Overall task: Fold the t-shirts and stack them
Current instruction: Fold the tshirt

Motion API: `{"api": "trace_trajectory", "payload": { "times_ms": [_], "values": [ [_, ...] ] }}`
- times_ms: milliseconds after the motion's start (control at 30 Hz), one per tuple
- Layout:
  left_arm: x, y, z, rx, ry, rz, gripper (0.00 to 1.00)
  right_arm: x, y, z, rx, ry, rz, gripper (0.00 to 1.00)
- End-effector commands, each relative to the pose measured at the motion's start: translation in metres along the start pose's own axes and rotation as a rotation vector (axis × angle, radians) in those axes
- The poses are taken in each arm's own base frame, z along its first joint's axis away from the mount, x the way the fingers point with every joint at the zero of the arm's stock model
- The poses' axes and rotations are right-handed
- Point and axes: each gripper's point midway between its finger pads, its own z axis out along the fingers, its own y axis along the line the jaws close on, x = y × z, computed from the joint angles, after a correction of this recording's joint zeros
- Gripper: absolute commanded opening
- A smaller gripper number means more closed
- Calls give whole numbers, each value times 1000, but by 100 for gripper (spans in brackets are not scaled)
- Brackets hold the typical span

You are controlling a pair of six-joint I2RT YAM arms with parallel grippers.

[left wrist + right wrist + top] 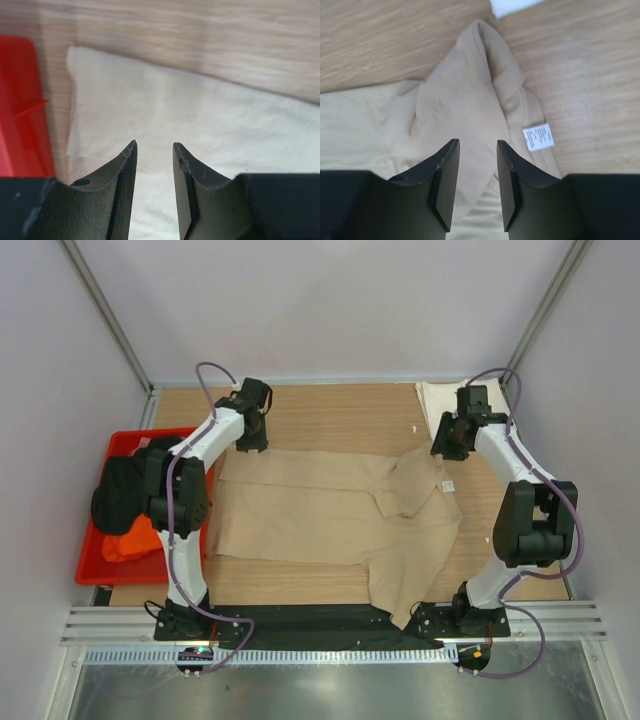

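Left claw [154, 145]: jaws apart, nothing between them. It hangs over the far-left corner of the tan shirt [320, 510]; the cloth looks washed-out pale in its wrist view. The red bin [20, 110] is just to its left.

Right claw [477, 142]: jaws also apart and empty, above the bunched flap at the shirt's far-right end, with the white label [538, 136] just to its right.

The tan shirt lies flat on the table [340, 410], long axis left to right between the two arms. One flap runs down toward the near edge on the right side. From both claws, the bulk of the cloth lies toward the arm bases.

My read: the left arm is nearer the far-left corner and the right arm nearer the far-right flap, so any fold pulls the far edge toward the bases.

A cream shirt [435, 400] sits at the far-right corner. A black one [120, 495] and an orange one [130, 545] are in the bin.
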Motion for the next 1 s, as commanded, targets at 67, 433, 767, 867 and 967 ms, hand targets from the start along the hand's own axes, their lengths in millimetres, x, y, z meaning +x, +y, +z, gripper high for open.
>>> {"api": "trace_trajectory", "payload": {
  "times_ms": [67, 433, 767, 867, 967],
  "values": [
    [-11, -24, 33, 60, 9, -40, 36, -57, 6, 23, -114, -106, -43, 42],
    [4, -5, 78, -37, 73, -52, 37, -48, 17, 64, -227, -60, -75, 42],
    [8, 0, 78, -54, 67, -64, 38, -34, 4, 88, -171, -46, -47, 34],
    [12, -2, 80, -51, 77, -66, 38, -34, 4, 89, -172, -61, -34, 22],
    [17, -1, 82, -58, 90, -73, 38, -31, -13, 87, -93, -83, 5, 3]
  ]
}}
